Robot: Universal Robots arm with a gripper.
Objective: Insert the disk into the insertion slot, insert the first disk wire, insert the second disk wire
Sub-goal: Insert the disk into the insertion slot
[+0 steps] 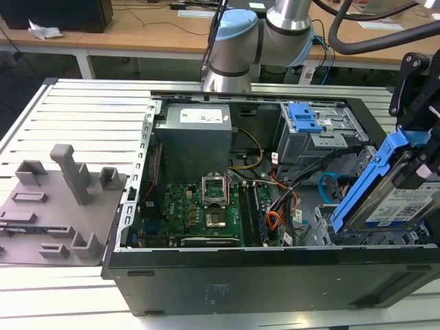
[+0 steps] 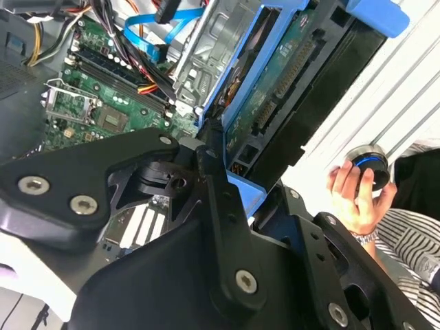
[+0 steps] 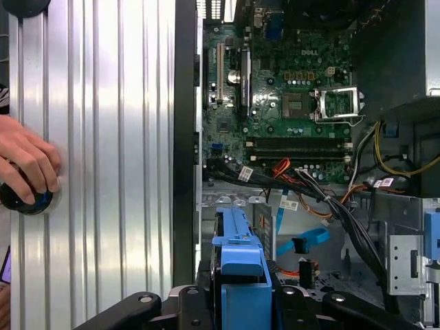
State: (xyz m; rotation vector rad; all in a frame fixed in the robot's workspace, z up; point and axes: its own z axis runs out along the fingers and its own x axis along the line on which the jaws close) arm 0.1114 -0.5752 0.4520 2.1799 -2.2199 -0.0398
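While clamping the disk (image 1: 395,199) in the gripper (image 1: 416,155), hovers tilted near the slot (image 1: 311,232) at the exterior view's right. Not yet inserted; wires (image 3: 302,242) seemingly unplugged too.

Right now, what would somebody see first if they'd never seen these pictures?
Probably the disk in its bright blue frame, held tilted by the gripper above the open computer case at the exterior view's right. After that, the green circuit board inside the case, and, in the second wrist view, a person's hand on a round knob.
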